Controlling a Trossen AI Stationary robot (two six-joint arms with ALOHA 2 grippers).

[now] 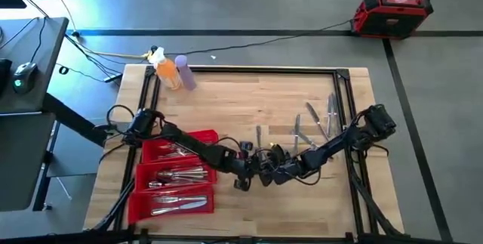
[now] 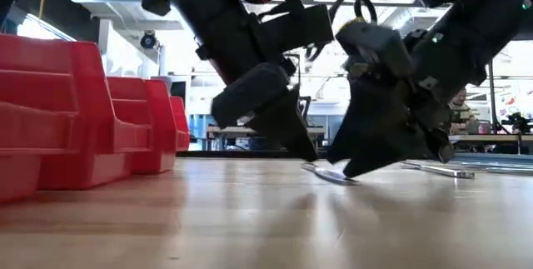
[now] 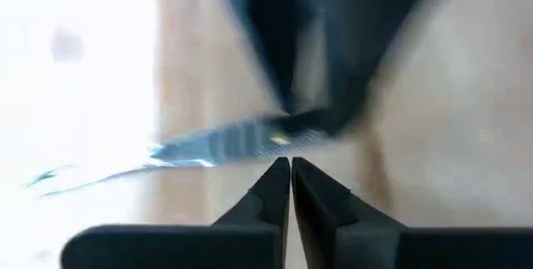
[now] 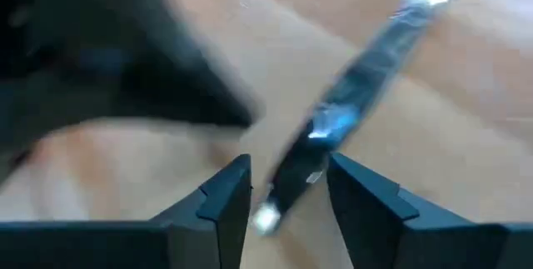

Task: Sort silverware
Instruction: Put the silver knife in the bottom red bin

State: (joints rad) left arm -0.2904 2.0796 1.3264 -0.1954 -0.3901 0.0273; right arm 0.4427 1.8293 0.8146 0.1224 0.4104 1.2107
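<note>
Looking down on a pale wooden surface (image 1: 249, 100) framed in black rail, sitting on grey floor with a red case (image 1: 392, 13) off beyond the far right corner and cables trailing at far left. Orange and purple bottles (image 1: 173, 72) standing at the far left corner. Red tray (image 1: 175, 176) lying near left, holding sorted silverware (image 1: 177, 174) in its compartments. Loose pieces (image 1: 313, 119) scattered right of centre.

Left gripper (image 3: 290, 169) and right gripper (image 4: 287, 181) meeting low at the near centre, almost touching. Dropping to the low view: bright workshop behind, benches and a seated person at far right, one utensil (image 2: 331, 173) lying flat between both tips. Wrist views adding the detail: left jaws pressed together with nothing between, right jaws spread either side of a silver handle (image 4: 350, 119).
</note>
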